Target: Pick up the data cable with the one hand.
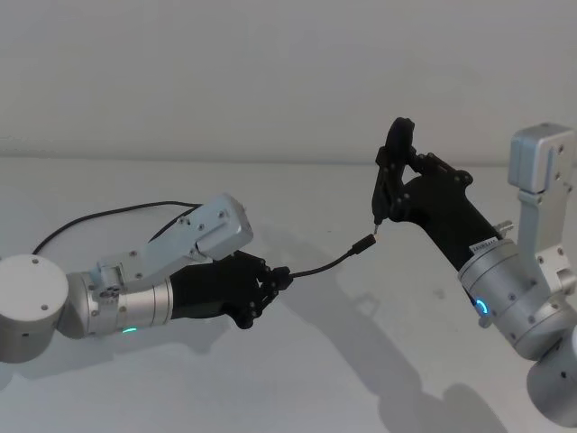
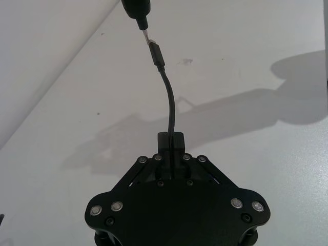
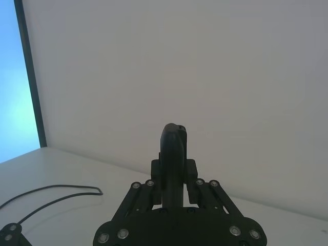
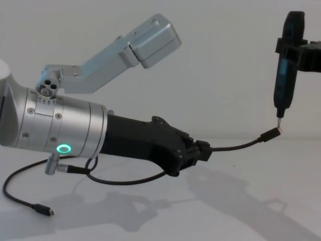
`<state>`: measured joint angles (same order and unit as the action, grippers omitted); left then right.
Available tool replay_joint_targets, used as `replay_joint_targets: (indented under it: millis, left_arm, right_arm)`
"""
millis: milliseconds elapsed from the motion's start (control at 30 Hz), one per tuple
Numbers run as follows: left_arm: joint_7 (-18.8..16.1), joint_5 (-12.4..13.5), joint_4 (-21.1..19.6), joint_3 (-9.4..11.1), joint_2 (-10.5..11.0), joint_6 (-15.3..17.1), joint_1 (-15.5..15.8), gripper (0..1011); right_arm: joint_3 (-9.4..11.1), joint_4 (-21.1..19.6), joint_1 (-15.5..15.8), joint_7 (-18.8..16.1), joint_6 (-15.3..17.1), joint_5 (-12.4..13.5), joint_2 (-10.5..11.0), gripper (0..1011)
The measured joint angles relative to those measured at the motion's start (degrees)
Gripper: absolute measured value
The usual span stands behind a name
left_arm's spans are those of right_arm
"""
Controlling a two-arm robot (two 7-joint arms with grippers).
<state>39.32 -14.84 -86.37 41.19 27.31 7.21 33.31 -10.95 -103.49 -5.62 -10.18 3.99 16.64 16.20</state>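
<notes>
Data cable [image 1: 320,267] is clamped in the left gripper [image 1: 278,278] a short way behind the plug [image 1: 364,244], which juts toward 2 o'clock off the table [image 1: 297,379] to meet the pen-like tool's [image 4: 286,65] pin tip, that tool pinched in the right gripper [image 3: 175,177]. Looks light and limp: free end holds an arc, the rest trails slack toward 9 o'clock. Grip near the plug seems right; farther back it'd likely droop.

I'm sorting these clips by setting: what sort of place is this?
Probably a lab or test bench. A bare white table against a plain white wall, the left gripper holding a data cable up off it, and the right gripper holding a pen-like tool at the plug.
</notes>
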Motion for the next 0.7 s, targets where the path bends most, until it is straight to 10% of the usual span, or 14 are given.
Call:
replay_joint_targets:
  millis: [700]
  left_arm:
    - [0.0,0.0,0.0,0.0,0.0,0.0,0.0,40]
  right_arm:
    - [0.8,-1.2,1.0,-0.6,0.7,-0.9,-0.4,274]
